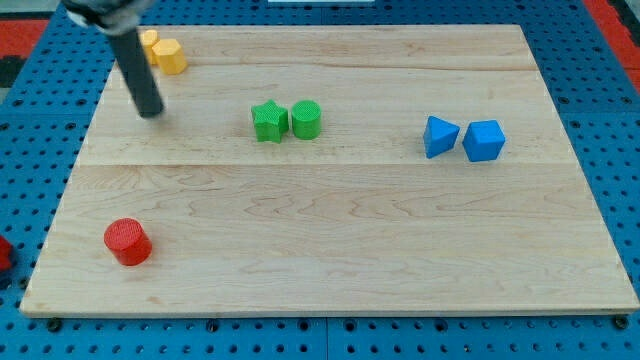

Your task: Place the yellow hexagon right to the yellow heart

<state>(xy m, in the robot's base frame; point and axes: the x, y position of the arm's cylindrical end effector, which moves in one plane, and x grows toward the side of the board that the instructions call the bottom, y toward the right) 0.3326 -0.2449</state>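
Note:
The yellow hexagon (171, 56) sits near the board's top left corner. Just to its left, touching it, a second yellow block (149, 41) is partly hidden behind my rod; its shape is hard to make out, it seems to be the yellow heart. My tip (151, 112) is moving fast just above the board, below and slightly left of the two yellow blocks, about a block's width below the hexagon, not touching either.
A green star (267, 121) and a green cylinder (306, 119) touch side by side at the upper middle. A blue triangle (439, 136) and a blue cube (484, 140) sit at the right. A red cylinder (128, 242) stands at the bottom left. The wooden board (350, 250) lies on a blue pegboard.

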